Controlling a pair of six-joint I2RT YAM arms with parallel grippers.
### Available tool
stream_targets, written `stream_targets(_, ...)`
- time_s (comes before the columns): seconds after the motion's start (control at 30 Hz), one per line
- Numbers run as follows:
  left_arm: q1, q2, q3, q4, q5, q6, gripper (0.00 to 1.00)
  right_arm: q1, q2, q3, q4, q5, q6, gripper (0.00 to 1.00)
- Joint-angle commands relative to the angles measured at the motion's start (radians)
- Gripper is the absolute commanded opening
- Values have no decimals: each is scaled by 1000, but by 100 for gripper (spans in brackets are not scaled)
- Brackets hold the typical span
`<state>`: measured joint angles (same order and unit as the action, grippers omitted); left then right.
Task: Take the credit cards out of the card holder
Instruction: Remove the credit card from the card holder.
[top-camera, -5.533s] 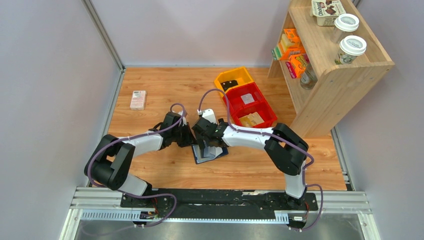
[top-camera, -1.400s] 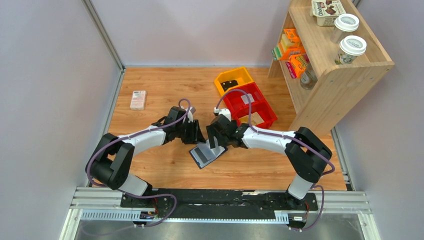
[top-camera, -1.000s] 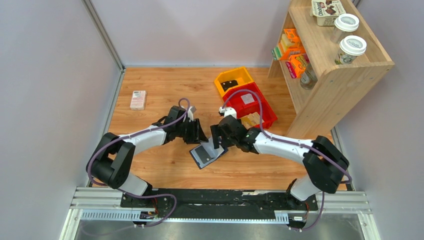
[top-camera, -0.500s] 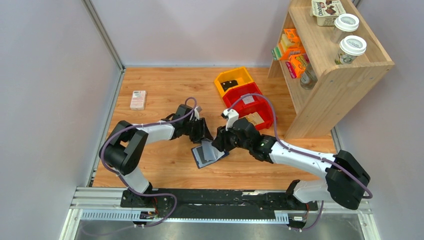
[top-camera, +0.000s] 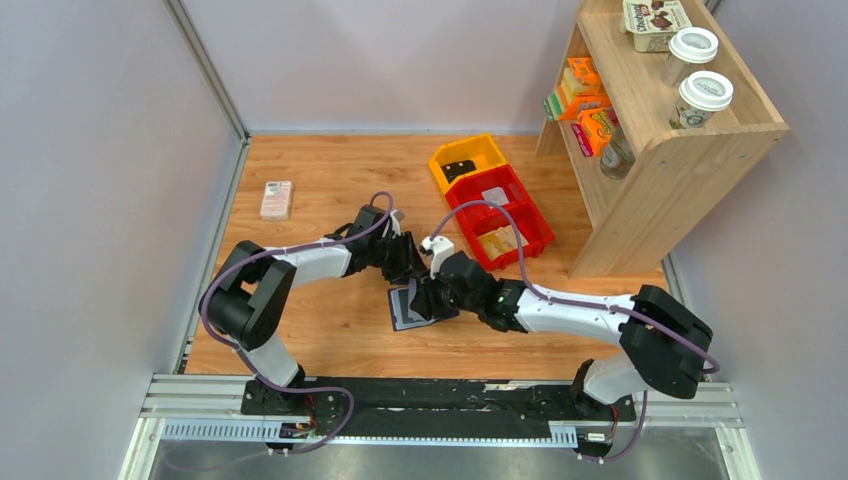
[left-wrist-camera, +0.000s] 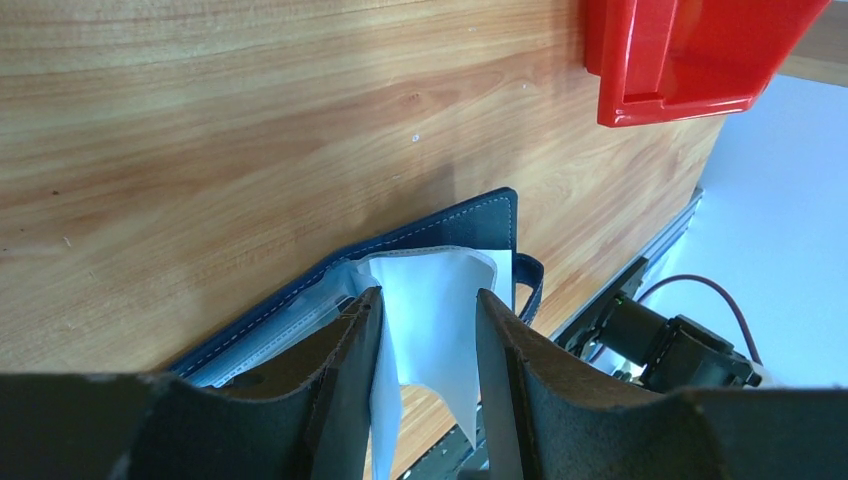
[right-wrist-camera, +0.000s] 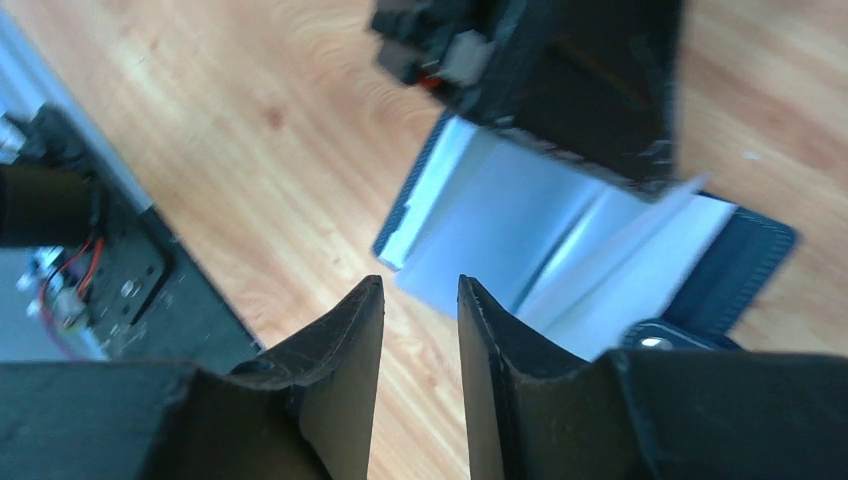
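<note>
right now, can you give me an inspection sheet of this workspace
surface: wooden table, no damage seen
card holder: open on the table between both pincers
credit cards: cannot tell them apart from the pockets
clutter: pink-white box far left; yellow bin and red bin behind
left pincer: jaws apart astride a pale pocket leaf
right pincer: jaws narrowly apart at the holder's edge, nothing between them
cables: purple cable arcs over the red bin
surroundings: wooden shelf at right; grey walls

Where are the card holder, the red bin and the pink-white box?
card holder (top-camera: 405, 312): top external view, on its pale inner page.
red bin (top-camera: 528, 207): top external view, on its right-hand wall.
pink-white box (top-camera: 276, 199): top external view, middle of its top face.
</note>
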<state>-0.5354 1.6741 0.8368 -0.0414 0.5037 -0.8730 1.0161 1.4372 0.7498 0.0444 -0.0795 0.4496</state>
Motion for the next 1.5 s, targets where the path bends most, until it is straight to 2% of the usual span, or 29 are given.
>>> stream_targets(0.0, -9, -14, 8, 1, 7, -40, 48, 3, -17, 2, -41, 308, 70, 36)
stream_targets(0.07, -14, -16, 5, 8, 12, -46, 48, 1, -17, 2, -110, 371, 77, 36)
stream_targets(0.17, -20, -14, 5, 14, 16, -55, 48, -13, 11, -10, -123, 399, 99, 36)
stream_targets(0.4, -25, -20, 8, 23, 18, -73, 48, -59, 91, -29, -137, 342, 167, 33)
stream_targets(0.53, -37, -13, 18, 32, 19, -83, 48, -92, 123, -59, -88, 273, 198, 22)
stream_targets(0.63, -46, -5, 18, 35, 24, -95, 48, -135, 144, -96, -13, 189, 225, 7)
stream_targets(0.7, -54, -2, 13, 72, 30, -107, 48, -168, 157, -121, 38, 121, 241, 1)
stream_targets(0.8, -61, -1, 15, 89, 38, -121, 48, -186, 184, -144, 124, 26, 256, 0)
stream_targets(1.0, -61, -2, -8, 83, -1, -106, 47, -186, 233, -116, 177, -5, 290, 0)
stream_targets(1.23, -63, 47, -77, 95, -65, -78, 48, -186, 137, -145, 124, 125, 276, 7)
stream_targets(1.3, -63, 70, -77, 95, -67, -70, 48, -188, 100, -150, 97, 167, 276, 14)
stream_targets(1.4, -63, 95, -73, 97, -63, -66, 48, -188, 8, -148, 34, 230, 259, 32)
stream_targets(1.47, -64, 93, -73, 94, -70, -60, 48, -188, -40, -135, -6, 230, 233, 36)
